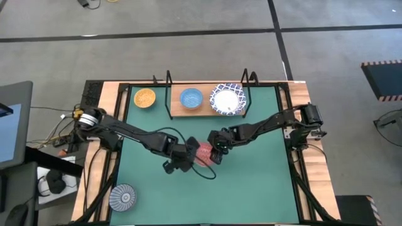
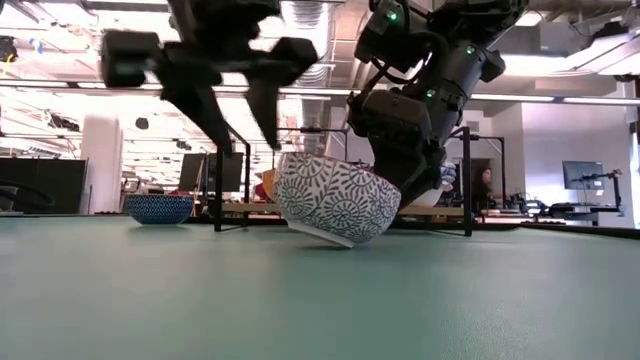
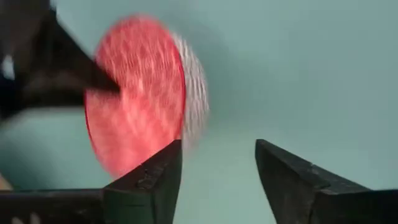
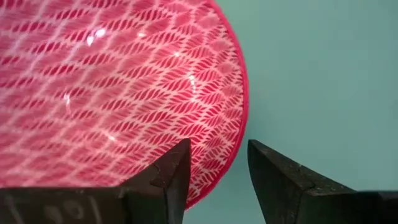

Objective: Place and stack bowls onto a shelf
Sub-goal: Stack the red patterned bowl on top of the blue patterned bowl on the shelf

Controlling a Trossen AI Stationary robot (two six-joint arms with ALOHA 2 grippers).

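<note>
The red bowl (image 1: 204, 154) is red inside and white with a grey-blue pattern outside (image 2: 335, 195). It stands tilted at mid-table. My right gripper (image 1: 217, 149) is at its right side, closing on its rim. My left gripper (image 1: 187, 157) hangs open just left of the bowl and above it (image 2: 240, 115), touching nothing. In the left wrist view the bowl (image 3: 134, 93) shows beyond the open fingers. The shelf (image 1: 207, 110) at the far edge carries a light blue bowl (image 1: 191, 98) and a stack of blue-lattice bowls (image 1: 226, 99). My right gripper (image 4: 217, 162) is still open about the red bowl's rim (image 4: 221, 174), one finger (image 4: 165, 180) over the red inside and the other (image 4: 280, 180) outside the wall. It comes slanting down from the right. The bowl is tipped, with the edge of its foot (image 2: 338, 240) on the mat.
An orange-yellow bowl (image 1: 144, 97) sits on the mat left of the shelf. A grey-blue ribbed bowl (image 1: 122, 198) sits at the near left corner. Black frame posts (image 1: 168, 78) rise at the shelf's ends. Bare green mat (image 1: 251, 188) lies near and right.
</note>
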